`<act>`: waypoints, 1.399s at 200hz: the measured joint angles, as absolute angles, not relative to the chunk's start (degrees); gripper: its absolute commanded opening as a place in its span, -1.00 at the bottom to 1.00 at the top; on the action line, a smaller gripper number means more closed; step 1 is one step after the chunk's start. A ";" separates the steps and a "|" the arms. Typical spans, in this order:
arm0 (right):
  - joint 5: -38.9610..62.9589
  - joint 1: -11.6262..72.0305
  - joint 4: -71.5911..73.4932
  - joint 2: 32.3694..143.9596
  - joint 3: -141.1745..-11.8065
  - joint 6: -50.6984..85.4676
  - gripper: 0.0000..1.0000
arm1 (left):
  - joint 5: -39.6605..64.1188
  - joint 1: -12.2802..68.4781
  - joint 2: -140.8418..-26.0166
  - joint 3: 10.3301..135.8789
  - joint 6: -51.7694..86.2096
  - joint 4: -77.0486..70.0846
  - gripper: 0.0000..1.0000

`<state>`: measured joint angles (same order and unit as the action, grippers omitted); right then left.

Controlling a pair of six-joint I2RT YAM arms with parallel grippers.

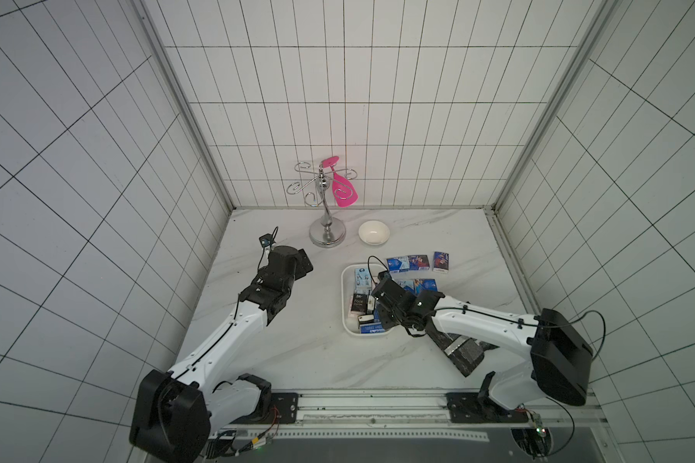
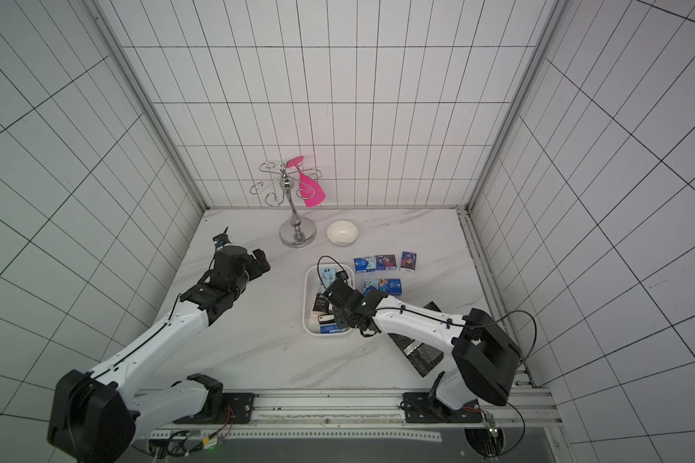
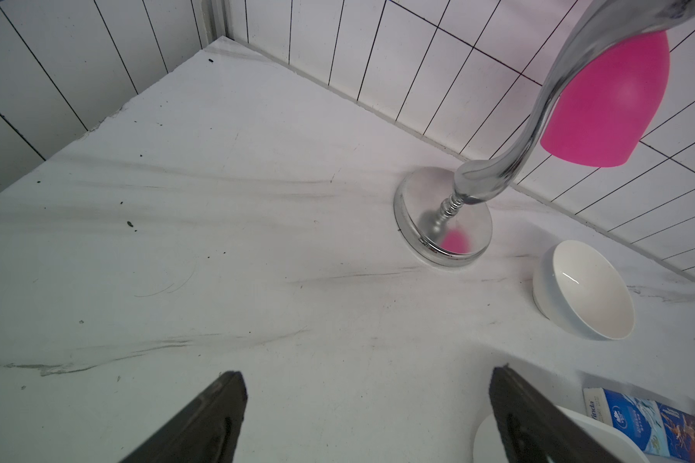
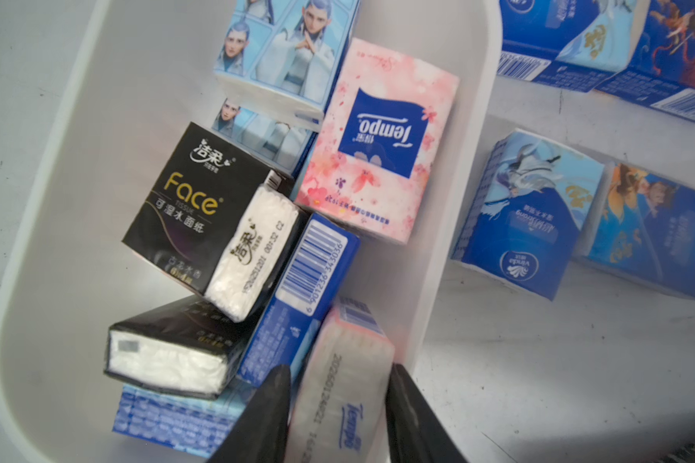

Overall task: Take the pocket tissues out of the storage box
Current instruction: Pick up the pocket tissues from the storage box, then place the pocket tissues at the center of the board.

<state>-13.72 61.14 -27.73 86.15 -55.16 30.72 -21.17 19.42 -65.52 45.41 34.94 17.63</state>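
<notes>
Pocket tissues [image 4: 185, 200], glossy rectangular packets, lie jumbled in the smooth white round-cornered storage box [image 4: 57, 200], right of centre; right claw [image 4: 338, 368] is closing around a pale pink packet [image 4: 354, 344]. Left claw [image 3: 368, 373] gapes wide.

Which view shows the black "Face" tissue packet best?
The right wrist view: the black rectangular "Face" tissue packet is close, print readable. In both top views it is tiny; the left wrist view misses it.

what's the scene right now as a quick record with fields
storage box: white tray, several pocket tissues inside
out of box: five blue packets on the marble table beside it
right gripper: in the box, jaws flanking an on-edge pale pink Tempo packet; grip unclear
left gripper: open, empty, above the table near the chrome stand
</notes>
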 measured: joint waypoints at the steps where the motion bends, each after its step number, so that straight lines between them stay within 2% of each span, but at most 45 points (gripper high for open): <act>1: -13.69 61.14 -27.70 86.17 -55.16 30.70 -0.26 | -21.17 19.42 -65.49 45.41 34.94 17.63 0.96; 35: -13.65 61.14 -27.57 86.48 -55.16 30.70 -0.46 | -21.17 19.42 -65.36 45.41 34.94 17.63 0.96; 92: -14.90 61.14 -29.28 83.05 -55.55 29.47 -0.47 | -21.17 19.42 -65.39 45.41 35.05 17.63 0.96; 125: -17.45 59.83 -31.73 79.59 -59.90 26.30 -0.49 | -21.15 19.42 -65.39 45.41 35.09 17.63 0.96; 153: -19.33 54.15 -31.68 77.84 -62.72 23.11 -0.50 | -21.17 19.42 -65.39 45.41 35.07 17.63 0.96; 205: -23.77 37.78 -33.08 77.87 -63.00 18.74 -0.51 | -21.12 19.42 -65.39 45.41 35.09 17.63 0.96; 242: -26.41 28.03 -33.04 82.85 -62.89 16.64 -0.51 | -20.91 19.42 -65.54 45.41 35.11 17.58 0.96; 280: -27.66 22.74 -32.49 88.18 -62.92 15.05 -0.52 | -20.67 19.42 -65.91 45.41 35.11 17.50 0.96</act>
